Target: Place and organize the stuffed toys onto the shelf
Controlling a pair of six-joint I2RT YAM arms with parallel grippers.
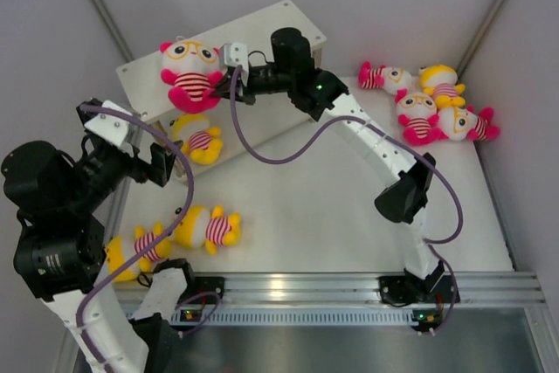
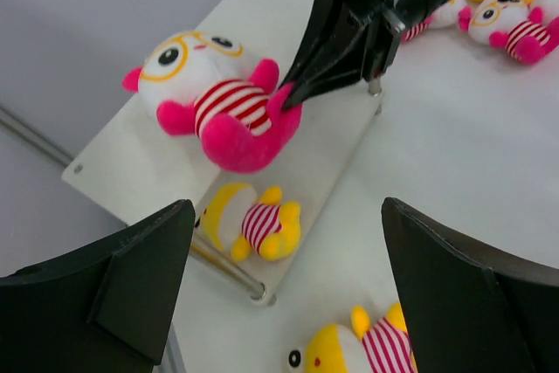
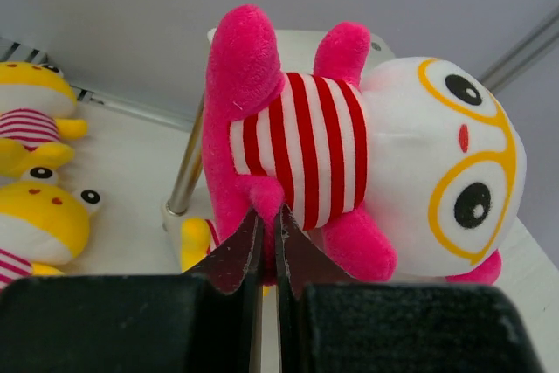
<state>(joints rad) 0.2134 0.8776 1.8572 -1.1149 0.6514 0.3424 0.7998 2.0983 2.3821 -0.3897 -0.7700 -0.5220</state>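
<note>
Right claw [image 3: 269, 226] clamped on leg of pink doll [image 1: 190, 72], 11 o'clock on shelf [image 1: 284, 24]: seat it upright before release; left claw [image 1: 157, 163] apart.

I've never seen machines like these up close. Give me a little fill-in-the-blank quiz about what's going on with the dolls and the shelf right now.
1. The right end effector is shut on the top-board doll, whose limbs are ____.
2. The lower-board doll has ____ limbs.
3. The left end effector is ____ and holds nothing.

Missing words: pink; yellow; open.
</note>
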